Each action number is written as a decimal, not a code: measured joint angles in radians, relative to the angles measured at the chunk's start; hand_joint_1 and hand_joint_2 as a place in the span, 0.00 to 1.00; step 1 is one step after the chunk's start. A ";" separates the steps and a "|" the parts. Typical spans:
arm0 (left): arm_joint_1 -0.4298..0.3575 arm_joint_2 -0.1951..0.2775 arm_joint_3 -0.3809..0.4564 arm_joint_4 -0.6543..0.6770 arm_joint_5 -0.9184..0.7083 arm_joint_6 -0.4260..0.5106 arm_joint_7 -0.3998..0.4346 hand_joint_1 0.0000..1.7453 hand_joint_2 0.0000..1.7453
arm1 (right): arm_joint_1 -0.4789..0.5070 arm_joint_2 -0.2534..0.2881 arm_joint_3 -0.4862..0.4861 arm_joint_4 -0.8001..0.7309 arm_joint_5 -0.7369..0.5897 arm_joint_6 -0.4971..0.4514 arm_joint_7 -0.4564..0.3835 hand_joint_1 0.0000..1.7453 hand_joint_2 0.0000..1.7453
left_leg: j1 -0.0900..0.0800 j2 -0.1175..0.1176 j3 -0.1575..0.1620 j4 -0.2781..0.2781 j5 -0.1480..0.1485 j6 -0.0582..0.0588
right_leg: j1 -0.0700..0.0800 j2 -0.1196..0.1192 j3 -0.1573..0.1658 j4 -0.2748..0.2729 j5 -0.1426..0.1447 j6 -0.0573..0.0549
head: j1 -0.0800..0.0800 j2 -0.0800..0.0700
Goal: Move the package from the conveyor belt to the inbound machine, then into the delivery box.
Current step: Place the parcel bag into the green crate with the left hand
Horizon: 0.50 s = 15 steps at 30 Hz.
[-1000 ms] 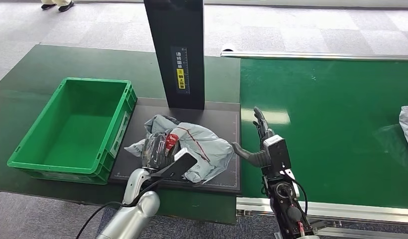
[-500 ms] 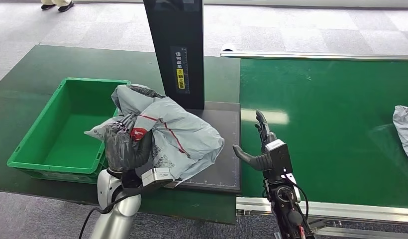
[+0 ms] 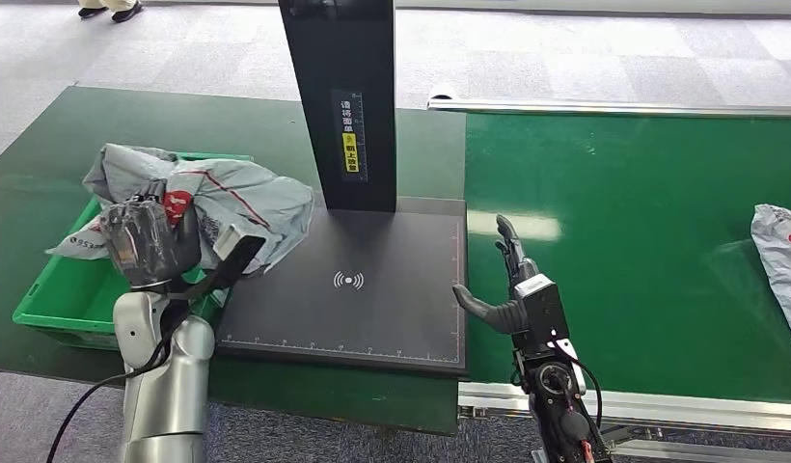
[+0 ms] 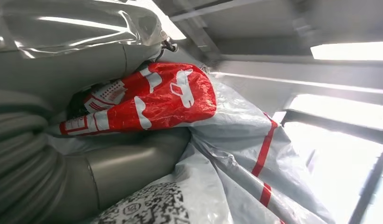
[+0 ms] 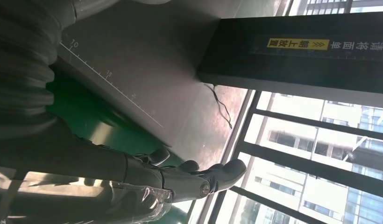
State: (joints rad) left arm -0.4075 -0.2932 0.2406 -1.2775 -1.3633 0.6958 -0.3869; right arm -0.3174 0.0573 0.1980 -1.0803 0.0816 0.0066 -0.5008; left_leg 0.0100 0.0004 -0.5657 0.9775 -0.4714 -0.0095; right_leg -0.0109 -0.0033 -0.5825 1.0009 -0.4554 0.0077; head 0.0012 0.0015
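the belt (image 3: 642, 222), a wide green surface, takes up the right side of the head view, with a metal rail along its near edge. left of it lies the dark green table (image 3: 44, 164), carrying the other equipment. on the table sits the machine (image 3: 372, 289), a flat black plate with ruler marks along its edges and a white wireless symbol at its centre; a tall black post (image 3: 340, 96) rises from the far edge of the plate and bears a yellow label. the plate's surface is bare. just left of the plate stands the box (image 3: 44, 299), a green crate, much of it hidden behind the raised package. the package (image 3: 232, 198), a crumpled grey plastic bag with red stripes and a red printed patch, is held in the air over the box, above its right part, its right end still over the plate. the left hand (image 3: 150, 241) grasps it, dark fingers wrapped around the bunched plastic at the red patch; the left wrist view confirms the grip, with the thumb (image 4: 129, 158) pressed under the red patch and a printed code visible on the grey film. the right hand (image 3: 507, 280) hovers over the belt's left edge, just beside the plate, fingers extended forward and thumb spread toward the plate, holding nothing. a second bag (image 3: 782, 251), grey with a red spot, lies on the belt at the far right edge, well apart from both hands.
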 joint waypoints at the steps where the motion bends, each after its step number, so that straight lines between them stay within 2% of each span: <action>1: -0.018 0.007 0.027 0.021 -0.006 0.000 0.026 1.00 1.00 | 0.000 -0.001 0.000 0.000 0.000 0.000 -0.001 0.00 1.00 | 0.000 0.000 0.000 0.000 0.000 0.000 | 0.000 0.000 0.000 0.000 0.000 0.000 | 0.000 0.000; 9: -0.101 0.062 0.173 0.116 -0.043 0.000 0.126 1.00 1.00 | -0.018 -0.003 0.001 0.012 0.002 -0.002 -0.005 0.00 1.00 | 0.000 0.000 0.000 0.000 0.000 0.000 | 0.000 0.000 0.000 0.000 0.000 0.000 | 0.000 0.000; 12: -0.119 0.089 0.184 0.165 -0.046 0.000 0.206 1.00 1.00 | -0.029 -0.004 0.004 0.021 0.002 -0.002 -0.007 0.00 1.00 | 0.000 0.000 0.000 0.000 0.000 0.000 | 0.000 0.000 0.000 0.000 0.000 0.000 | 0.000 0.000; 15: -0.159 0.140 0.159 0.282 -0.031 -0.008 0.309 1.00 1.00 | -0.042 -0.006 0.007 0.031 0.002 -0.002 -0.009 0.00 1.00 | 0.000 0.000 0.000 0.000 0.000 0.000 | 0.000 0.000 0.000 0.000 0.000 0.000 | 0.000 0.000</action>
State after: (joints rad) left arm -0.5665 -0.1528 0.3997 -0.9950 -1.3939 0.6878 -0.0776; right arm -0.3599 0.0518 0.2052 -1.0489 0.0838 0.0046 -0.5099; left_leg 0.0100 0.0004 -0.5657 0.9776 -0.4710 -0.0096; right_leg -0.0109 -0.0034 -0.5828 1.0009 -0.4554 0.0076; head 0.0011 0.0015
